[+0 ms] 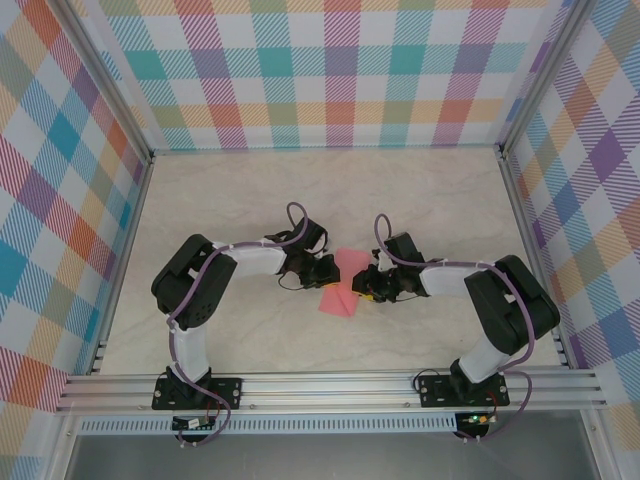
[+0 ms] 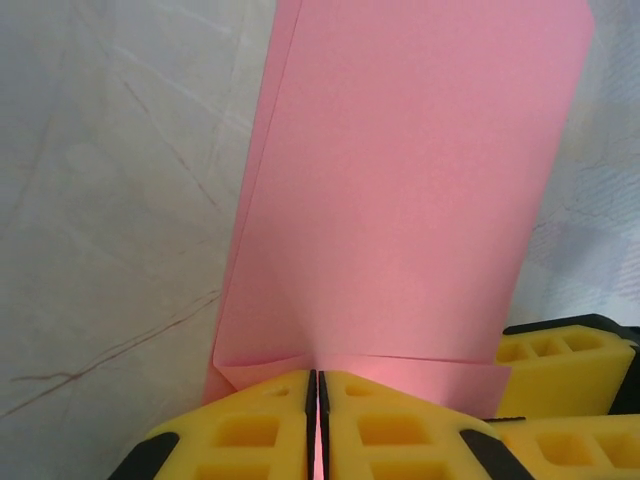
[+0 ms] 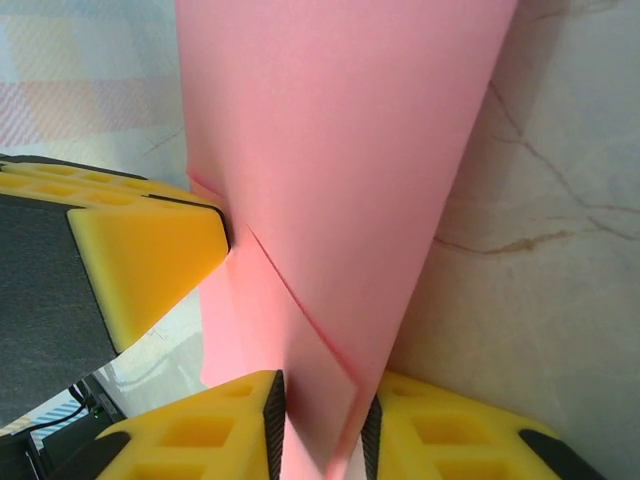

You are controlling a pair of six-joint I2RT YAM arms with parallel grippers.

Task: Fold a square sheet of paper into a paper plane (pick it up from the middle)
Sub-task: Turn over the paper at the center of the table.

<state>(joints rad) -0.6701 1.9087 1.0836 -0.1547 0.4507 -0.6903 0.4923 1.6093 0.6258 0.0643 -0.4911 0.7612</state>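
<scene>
The salmon-pink sheet of paper (image 1: 340, 298) is folded and raised off the table between my two grippers at the middle of the table. My left gripper (image 1: 325, 270) is shut on the paper's creased near edge (image 2: 400, 365), pads pressed together (image 2: 315, 385). The sheet (image 2: 420, 180) runs away from it, two layers showing along the left side. My right gripper (image 1: 368, 285) faces it from the right. Its jaws (image 3: 322, 420) stand a little apart, with the folded paper (image 3: 340, 170) passing between the pads and touching them. A left finger (image 3: 140, 260) shows beside the paper.
The pale marbled tabletop (image 1: 250, 200) is walled by checked panels with metal rails at the sides (image 1: 125, 250). An aluminium rail (image 1: 330, 385) along the near edge carries both arm bases. The right gripper's yellow fingers (image 2: 560, 360) sit close beside the left gripper.
</scene>
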